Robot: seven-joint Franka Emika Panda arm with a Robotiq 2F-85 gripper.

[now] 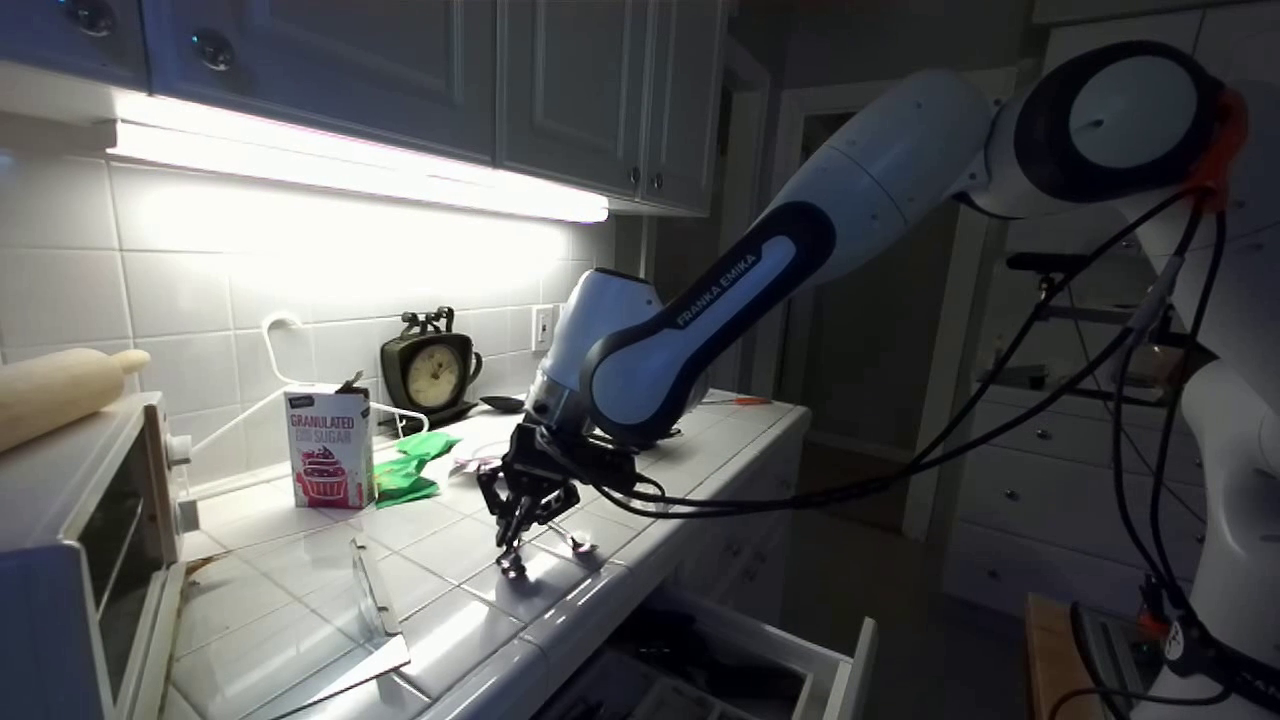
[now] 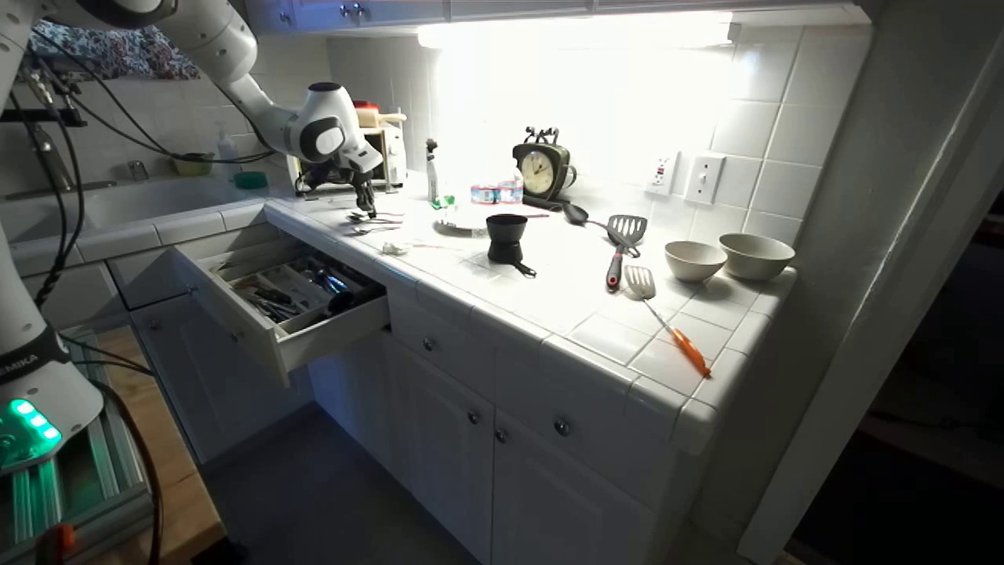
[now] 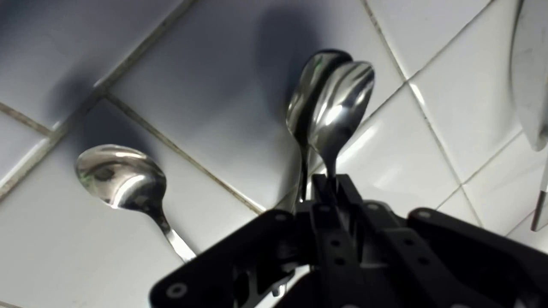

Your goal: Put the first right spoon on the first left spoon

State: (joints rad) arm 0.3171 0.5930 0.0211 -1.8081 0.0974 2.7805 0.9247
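In the wrist view, my gripper (image 3: 329,184) is shut on the neck of a shiny metal spoon (image 3: 342,102). The held spoon's bowl overlaps the right side of another metal spoon's bowl (image 3: 306,92). I cannot tell whether the two touch. The second spoon's handle runs beside my left fingertip and is partly hidden by the gripper. A third spoon (image 3: 124,177) lies apart on the tiles at the left. In an exterior view, the gripper (image 1: 512,540) is low over the counter, with the third spoon's bowl (image 1: 582,546) beside it. It also shows in an exterior view (image 2: 369,210).
A metal utensil (image 3: 531,72) lies at the right edge of the wrist view. A sugar box (image 1: 330,455) and green packet (image 1: 408,470) stand behind the gripper. An open drawer (image 2: 325,345) juts out below the counter edge. A black cup (image 2: 506,235) stands farther along.
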